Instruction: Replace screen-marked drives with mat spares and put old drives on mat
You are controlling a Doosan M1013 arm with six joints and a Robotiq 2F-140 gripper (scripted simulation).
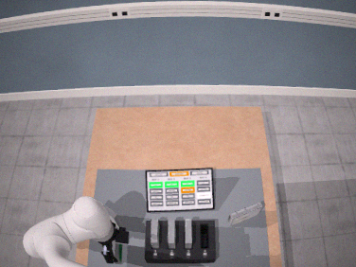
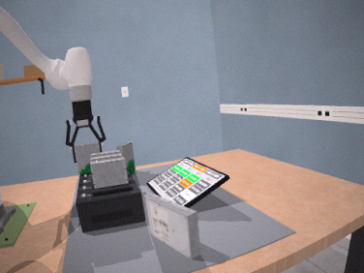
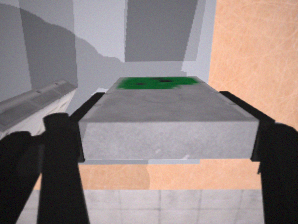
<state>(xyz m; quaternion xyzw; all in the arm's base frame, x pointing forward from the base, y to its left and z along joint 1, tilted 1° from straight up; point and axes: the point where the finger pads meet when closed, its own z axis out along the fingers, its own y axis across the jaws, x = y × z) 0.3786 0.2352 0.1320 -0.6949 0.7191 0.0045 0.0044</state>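
The tool [image 1: 115, 251] [image 2: 88, 154] [image 3: 161, 106] is pinching a grey, flat, box-shaped drive with a green end [image 2: 88, 156] [image 3: 170, 140], one finger against each narrow side. Green end points down, beside the dock; whether it touches the mat, I cannot tell.

Next to it, a second grey drive with a green lower part [image 2: 128, 157] [image 3: 37, 107] is upright and apart from the held one, at the far side of the dock in the exterior view.

Black, box-shaped four-bay dock [image 1: 180, 256] [image 2: 111, 213]: three bays each hold a grey upright drive, the three in a parallel row. The end bay, rightmost from above [image 1: 204, 235], is dark and has no drive. A small round knob sits in front of each bay.

Black-framed tilted screen [image 1: 180, 190] [image 2: 188, 181], just behind the dock from above: green cells top three columns, an orange cell under the third one's green, another orange cell in the header.

Pale grey labelled drive [image 1: 245, 214] [image 2: 171, 225] stands on a long edge, angled, well apart from the tool, with a gap between it and the dock.

Grey mat [image 1: 246, 182] [image 2: 237, 234] [image 3: 100, 25] lies on the tan tabletop [image 1: 180, 137] [image 2: 310, 194] [image 3: 255, 40]. Room for moving: mat strip between dock and labelled drive; the held drive's side is tighter, with the second drive near.
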